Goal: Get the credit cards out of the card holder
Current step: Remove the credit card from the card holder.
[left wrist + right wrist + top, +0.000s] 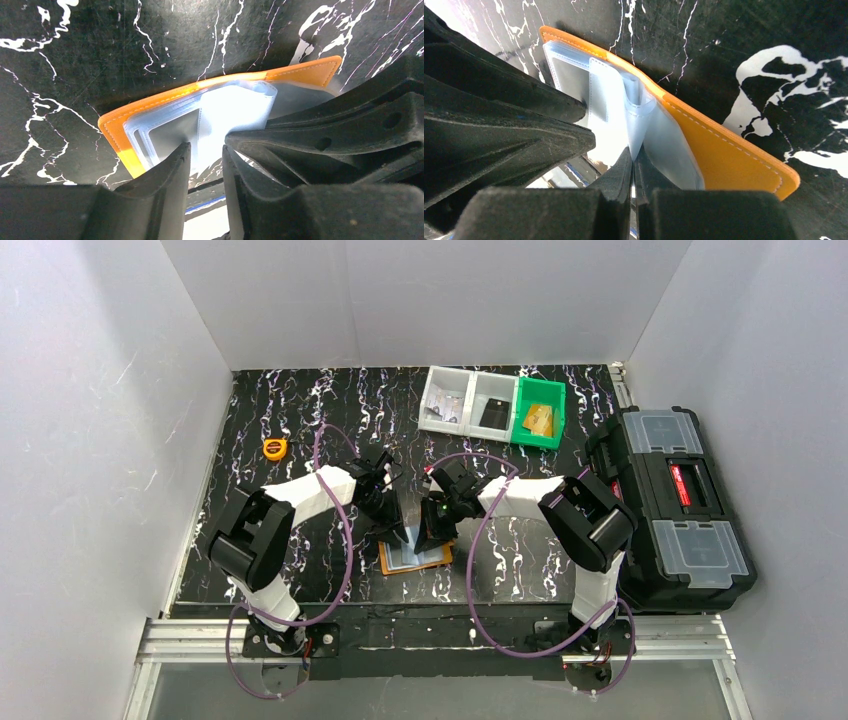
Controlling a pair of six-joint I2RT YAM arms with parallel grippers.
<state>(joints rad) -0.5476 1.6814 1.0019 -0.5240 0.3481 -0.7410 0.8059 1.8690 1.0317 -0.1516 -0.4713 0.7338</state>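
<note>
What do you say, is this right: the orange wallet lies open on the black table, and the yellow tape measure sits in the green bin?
Not quite. The top view shows the tape measure on the table, far left, not in the green bin. The wallet does lie open there.

The top camera looks steeply down from above and behind the arm bases (272, 632), taking in the whole black white-veined table (300, 420). Each wrist camera sits close behind its own jaws, facing down along them. All three share the flat orange leather-like card holder (412, 562).
</note>
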